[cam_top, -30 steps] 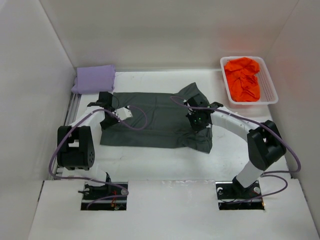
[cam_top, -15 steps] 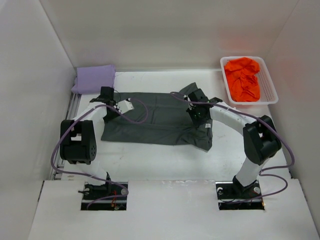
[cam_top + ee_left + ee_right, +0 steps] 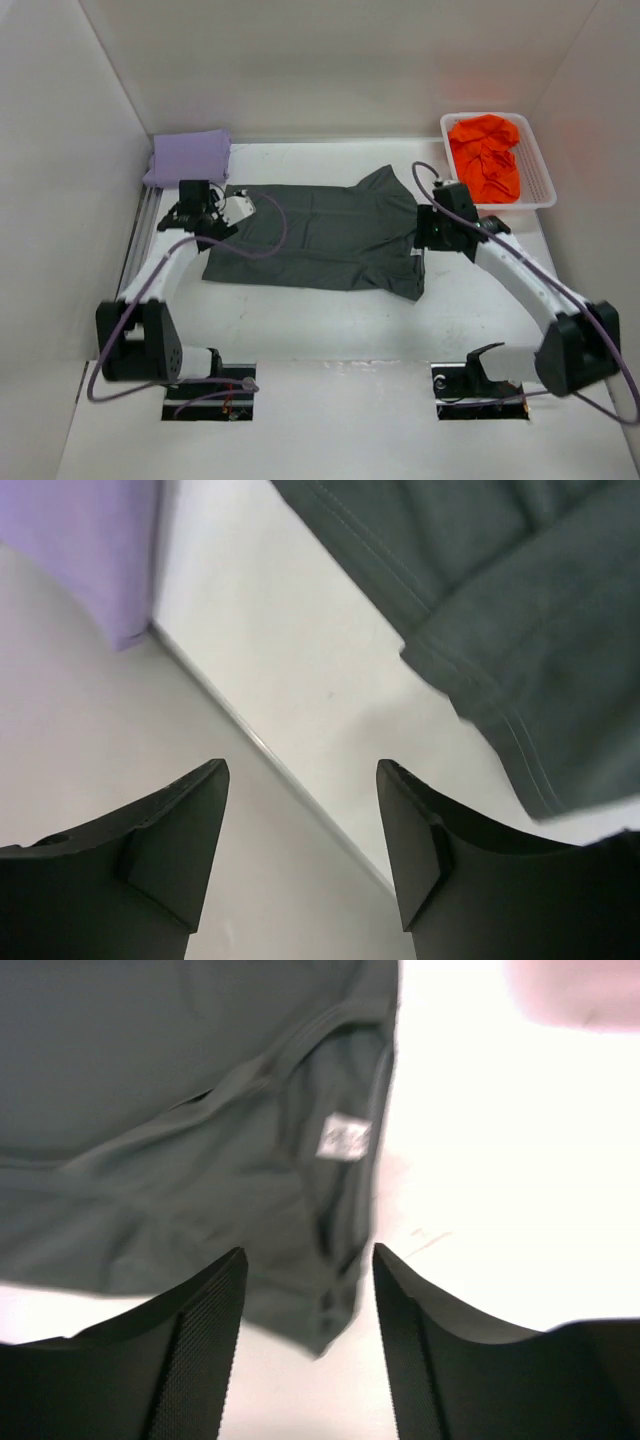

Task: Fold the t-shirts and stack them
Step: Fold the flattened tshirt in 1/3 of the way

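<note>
The dark grey t-shirt (image 3: 320, 235) lies spread flat in the middle of the tabletop (image 3: 300, 315), partly folded, with one sleeve sticking out toward 1 o'clock.

The left end effector (image 3: 198, 208) sits at the shirt's 9 o'clock edge. In the left wrist view its fingers (image 3: 175, 850) stand well apart with nothing between them. Only bare tabletop and the line where it meets the wall show in the gap, and the shirt's hem lies off toward 2 o'clock, not touched.

The right end effector (image 3: 440, 225) sits at the shirt's 3 o'clock edge. It is also released: its fingers (image 3: 200, 1340) are spread and hold nothing. In the right wrist view they hover over the shirt's corner near a small white label (image 3: 345, 1140).

The lavender t-shirt (image 3: 188, 157) lies folded at the tabletop's 10 o'clock corner. The orange t-shirt (image 3: 485, 158) is crumpled inside a white basket (image 3: 548, 192) at 2 o'clock.
</note>
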You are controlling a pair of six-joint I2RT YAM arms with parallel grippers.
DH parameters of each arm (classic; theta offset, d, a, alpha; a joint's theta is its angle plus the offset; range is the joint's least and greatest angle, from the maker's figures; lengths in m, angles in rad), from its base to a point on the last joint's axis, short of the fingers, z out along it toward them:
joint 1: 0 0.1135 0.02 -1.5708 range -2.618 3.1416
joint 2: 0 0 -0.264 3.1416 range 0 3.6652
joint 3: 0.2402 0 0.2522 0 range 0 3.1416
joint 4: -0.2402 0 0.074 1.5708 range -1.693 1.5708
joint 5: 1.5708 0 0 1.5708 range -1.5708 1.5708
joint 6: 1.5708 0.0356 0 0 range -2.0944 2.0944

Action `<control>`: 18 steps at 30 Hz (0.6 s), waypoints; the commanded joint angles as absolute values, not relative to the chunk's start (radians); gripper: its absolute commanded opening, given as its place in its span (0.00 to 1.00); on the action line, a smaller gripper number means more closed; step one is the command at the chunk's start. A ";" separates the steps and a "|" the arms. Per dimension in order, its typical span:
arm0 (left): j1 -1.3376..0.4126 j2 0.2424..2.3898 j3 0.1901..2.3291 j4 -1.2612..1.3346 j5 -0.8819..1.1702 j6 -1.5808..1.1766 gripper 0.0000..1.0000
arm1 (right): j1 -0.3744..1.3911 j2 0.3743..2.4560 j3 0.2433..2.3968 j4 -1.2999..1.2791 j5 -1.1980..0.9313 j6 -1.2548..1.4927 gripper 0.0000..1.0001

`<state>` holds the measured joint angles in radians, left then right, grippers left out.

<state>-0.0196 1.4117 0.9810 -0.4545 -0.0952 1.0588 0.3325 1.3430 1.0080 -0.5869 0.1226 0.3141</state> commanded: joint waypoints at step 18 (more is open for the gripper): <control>-0.100 1.520 0.727 -0.307 -0.089 1.111 0.51 | 0.384 1.253 0.539 -0.222 -0.057 0.775 0.38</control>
